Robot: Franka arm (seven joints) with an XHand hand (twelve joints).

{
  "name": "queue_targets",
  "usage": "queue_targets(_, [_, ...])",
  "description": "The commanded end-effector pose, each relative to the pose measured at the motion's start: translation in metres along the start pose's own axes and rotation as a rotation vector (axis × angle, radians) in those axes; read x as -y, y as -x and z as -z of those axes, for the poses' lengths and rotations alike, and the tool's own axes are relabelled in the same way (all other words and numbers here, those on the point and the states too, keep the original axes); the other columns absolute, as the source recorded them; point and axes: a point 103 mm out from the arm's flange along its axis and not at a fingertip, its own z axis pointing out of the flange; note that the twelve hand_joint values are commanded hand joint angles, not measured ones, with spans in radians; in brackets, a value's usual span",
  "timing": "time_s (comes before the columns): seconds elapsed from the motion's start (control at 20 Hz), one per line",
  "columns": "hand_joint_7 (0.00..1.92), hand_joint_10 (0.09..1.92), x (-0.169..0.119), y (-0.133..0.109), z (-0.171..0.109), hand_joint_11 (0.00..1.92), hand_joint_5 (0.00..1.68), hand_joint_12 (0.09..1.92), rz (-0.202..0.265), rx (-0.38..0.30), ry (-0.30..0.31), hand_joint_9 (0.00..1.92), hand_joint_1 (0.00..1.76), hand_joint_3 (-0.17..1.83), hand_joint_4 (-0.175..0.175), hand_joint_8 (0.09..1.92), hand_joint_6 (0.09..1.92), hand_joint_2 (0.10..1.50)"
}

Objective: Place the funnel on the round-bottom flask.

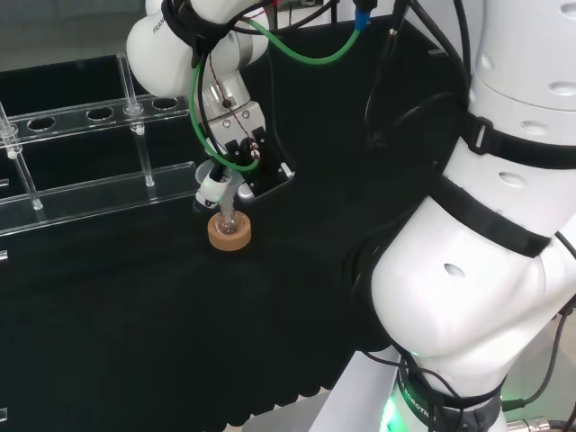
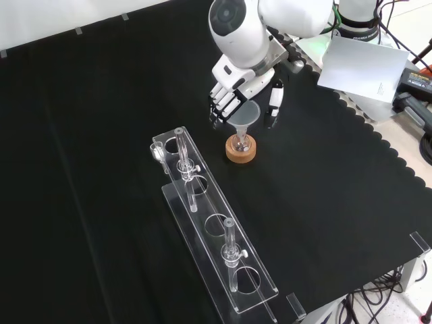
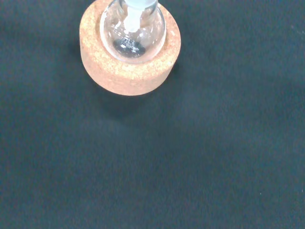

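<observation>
Front view, upper centre of the frame: funnel (image 2: 246, 115) sits with its stem down in the neck of the round-bottom flask (image 2: 241, 143), which rests in the cork ring (image 2: 241, 152). The hand (image 2: 233, 91) stands around the funnel bowl, fingers (image 2: 221, 101) on one side, thumb (image 2: 274, 101) on the other; whether they pinch it, cannot tell. Placement looks nearly done. Left: let go, lift clear.

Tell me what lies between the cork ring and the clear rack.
Nothing: in the front view a bare strip of black cloth separates the cork ring from the clear rack. The head view shows the same gap.
</observation>
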Motion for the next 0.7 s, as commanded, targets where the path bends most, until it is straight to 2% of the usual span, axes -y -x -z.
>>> queue_targets(0.05, [0.00,0.78,0.006,-0.001,0.006,0.20,0.18,1.41,0.006,-0.028,0.096,0.12,0.46,-0.17,-0.043,0.25,0.09,0.87])
queue_targets(0.2, [0.00,0.80,0.011,0.001,0.013,0.15,0.09,1.43,0.018,-0.045,0.140,0.02,0.42,-0.16,-0.036,0.09,0.09,0.83])
queue_targets(0.5, [0.00,0.63,0.017,0.005,0.027,0.10,0.00,1.46,0.036,-0.066,0.198,0.00,0.35,-0.14,-0.026,0.09,0.09,0.74])
queue_targets(0.7, [0.00,0.67,0.021,0.013,0.037,0.09,0.03,1.47,0.046,-0.065,0.257,0.00,0.35,-0.12,-0.032,0.09,0.09,0.73])
